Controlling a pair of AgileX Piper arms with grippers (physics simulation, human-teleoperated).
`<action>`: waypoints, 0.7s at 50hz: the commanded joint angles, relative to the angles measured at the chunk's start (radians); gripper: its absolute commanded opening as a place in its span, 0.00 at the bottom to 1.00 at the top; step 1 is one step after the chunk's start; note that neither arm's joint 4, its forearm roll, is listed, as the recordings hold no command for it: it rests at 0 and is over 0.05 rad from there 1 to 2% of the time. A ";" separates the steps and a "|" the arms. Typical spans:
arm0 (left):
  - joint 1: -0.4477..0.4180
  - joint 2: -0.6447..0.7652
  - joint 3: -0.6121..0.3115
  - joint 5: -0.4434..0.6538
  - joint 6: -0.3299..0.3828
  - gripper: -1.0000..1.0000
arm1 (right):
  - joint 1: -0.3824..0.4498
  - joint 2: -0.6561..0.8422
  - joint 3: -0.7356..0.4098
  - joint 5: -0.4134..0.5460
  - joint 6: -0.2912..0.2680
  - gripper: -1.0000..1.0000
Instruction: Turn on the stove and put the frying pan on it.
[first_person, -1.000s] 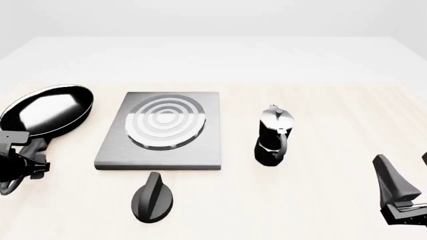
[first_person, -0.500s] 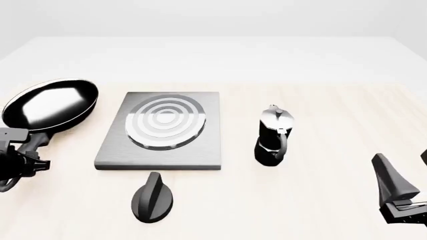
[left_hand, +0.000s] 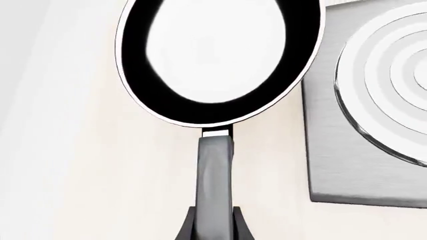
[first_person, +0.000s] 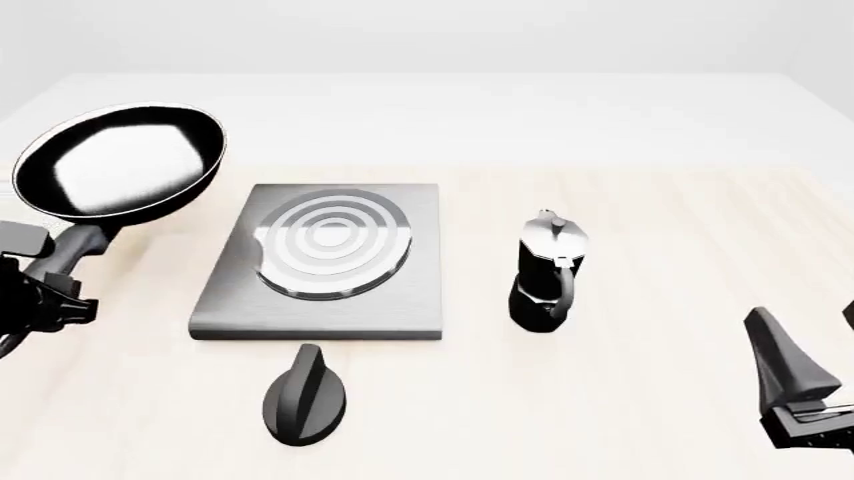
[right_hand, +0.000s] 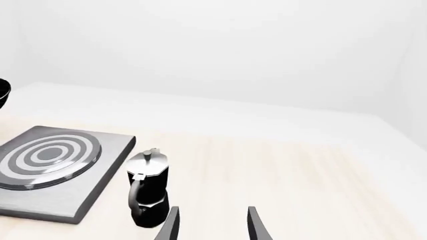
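The frying pan is glossy black with a bright reflective inside. It is lifted off the table and tilted, to the left of the stove. My left gripper is shut on its handle; in the left wrist view the fingers clamp the handle below the pan. The stove's corner shows beside it. The black oval knob lies in front of the stove. My right gripper is open and empty at the front right, also seen in its wrist view.
A black-and-silver moka pot stands right of the stove, and shows in the right wrist view beside the stove. The pan's rim just shows at that view's edge. The table's pale far part lies beyond.
The left gripper has raised the pan by its handle, up and a little to the right, toward the stove. The right arm has not moved.
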 joint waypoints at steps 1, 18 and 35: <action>-0.098 -0.163 -0.005 0.095 0.010 0.00 | -0.001 -0.016 -0.001 0.013 0.005 1.00; -0.210 -0.181 0.003 0.080 0.007 0.00 | -0.007 -0.047 -0.002 0.043 0.014 1.00; -0.351 -0.222 0.009 0.107 0.016 0.00 | -0.014 -0.080 -0.002 0.075 0.022 1.00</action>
